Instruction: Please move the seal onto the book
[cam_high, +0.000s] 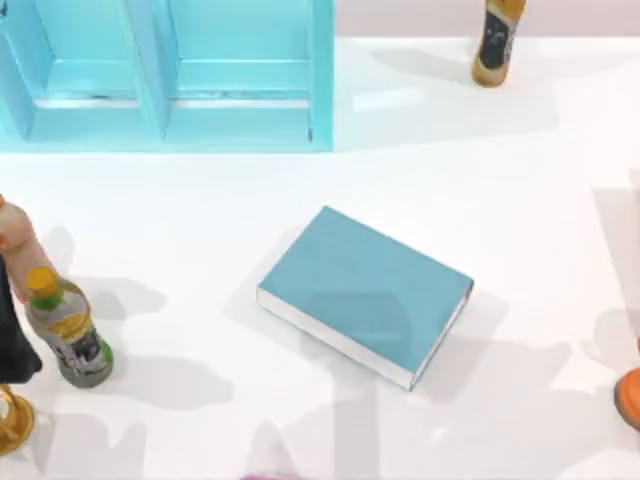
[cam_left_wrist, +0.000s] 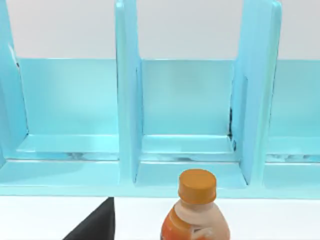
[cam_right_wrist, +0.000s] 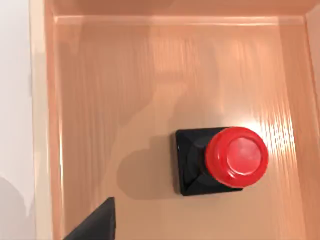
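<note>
A: What sits nearest the right arm's camera?

B: The seal (cam_right_wrist: 220, 161): a square black block with a glossy red round knob on top, seen from straight above. It stands upright on the floor of a shallow wooden tray (cam_right_wrist: 100, 100) with raised pale rims, casting a soft shadow to one side. A dark wedge at the picture's lower edge may be part of the right claw; whether that claw is apart or together I cannot tell.

A: And the book?

B: The book (cam_high: 365, 292) lies flat near the middle of the white worktop (cam_high: 500, 180), turned at an angle, with a plain teal cover and white page edges along its near sides. Nothing rests on it.

A: Farther off?

B: A yellow-capped bottle (cam_high: 68, 330) stands at the left, and the light-blue shelf unit (cam_high: 170, 75) at the far left. The left wrist view shows an orange-capped bottle (cam_left_wrist: 196, 212) before that shelf; the left claw's state I cannot tell.
</note>
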